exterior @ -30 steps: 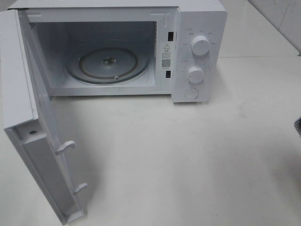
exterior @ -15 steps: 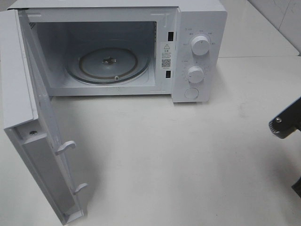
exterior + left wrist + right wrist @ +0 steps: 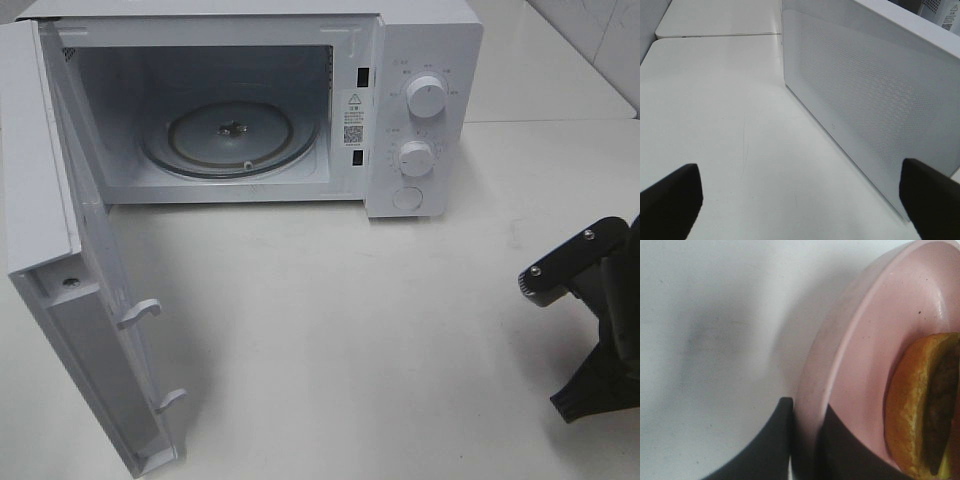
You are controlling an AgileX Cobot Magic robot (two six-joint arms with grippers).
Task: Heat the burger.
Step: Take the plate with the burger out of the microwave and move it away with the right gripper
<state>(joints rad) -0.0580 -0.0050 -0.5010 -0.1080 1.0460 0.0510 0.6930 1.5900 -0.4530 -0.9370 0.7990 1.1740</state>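
Where the right arm [image 3: 590, 320] enters at the right edge of the high view, it is seen low over the counter [image 3: 380, 340], well apart from the microwave [image 3: 420, 100]. In the right wrist view, the right gripper [image 3: 805, 440] is closed on the rim of the pink plate [image 3: 860, 365], one jaw on each face of the rim. The burger [image 3: 920, 405] is carried on that plate, touching its inner surface; only part of the bun and patty is visible. The plate and burger are not visible in the high view. The left gripper [image 3: 800, 200] is held with its jaws spread wide and nothing between them, just beside the outer face of the microwave door [image 3: 870, 95]. The door [image 3: 60, 250] is swung fully open to the left. The turntable [image 3: 230, 135] lies bare within the cavity. Open counter is noted between the right arm and the cavity mouth.
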